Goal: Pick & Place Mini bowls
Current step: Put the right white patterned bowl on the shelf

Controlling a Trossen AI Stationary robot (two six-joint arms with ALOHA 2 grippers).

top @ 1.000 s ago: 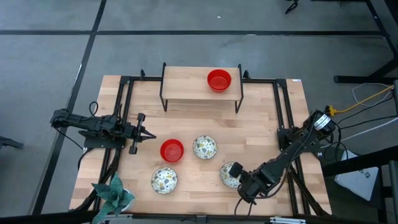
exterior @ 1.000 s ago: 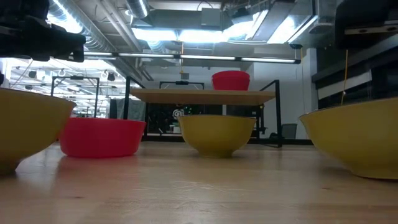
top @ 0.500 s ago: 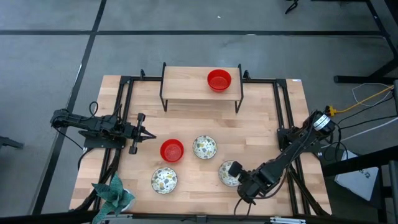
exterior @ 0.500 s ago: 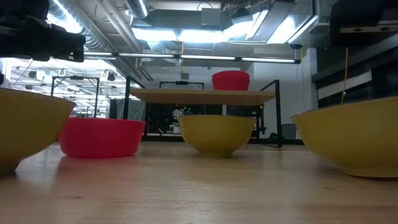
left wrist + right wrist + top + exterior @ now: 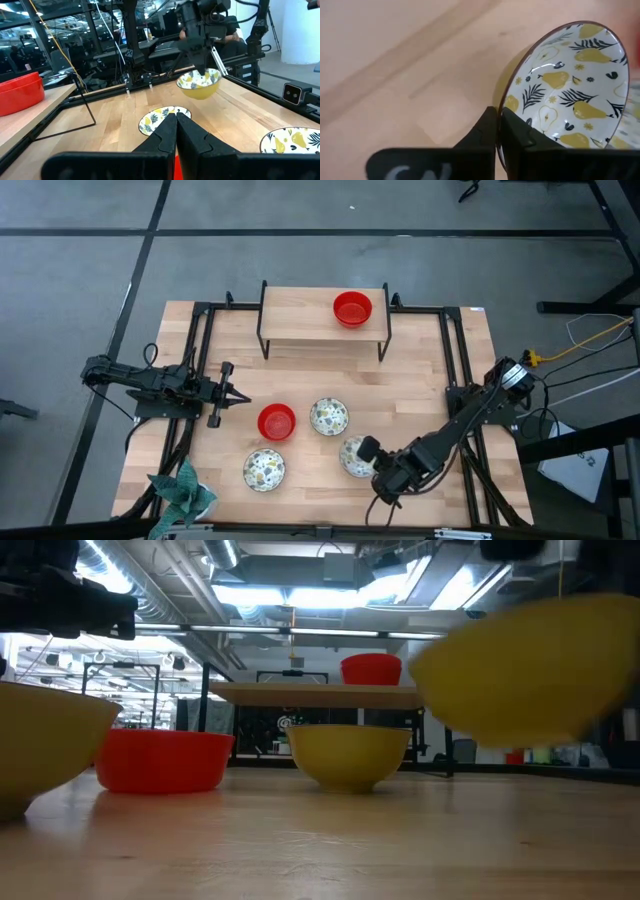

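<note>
The patterned mini bowl (image 5: 351, 457) in my right gripper (image 5: 368, 450) is white inside with pears and leaves and yellow outside; it hangs in the air (image 5: 520, 670). Two more patterned bowls (image 5: 328, 417) (image 5: 264, 469) and a red bowl (image 5: 277, 421) rest on their bases on the table. Another red bowl (image 5: 352, 308) stands on the wooden shelf (image 5: 300, 320). My left gripper (image 5: 238, 397) waits shut at the table's left, level with the red bowl. My right gripper holds the patterned bowl by its rim (image 5: 507, 102), on the side toward the table's right. The wall is pinched with one finger (image 5: 522, 140) inside the bowl and the other outside. The bowl is lifted clear of the table and tilted (image 5: 520, 670).
A teal leafy object (image 5: 182, 490) sits at the near left corner. The raised shelf on black legs stands at the far middle, and black frame rails (image 5: 455, 360) run along both sides. Bare wood lies between the shelf and the bowls.
My right gripper has risen and moved toward the table's left, carrying the patterned bowl. The bowl stood on the table a second ago; now it is lifted clear and tipped. The left arm has kept still.
</note>
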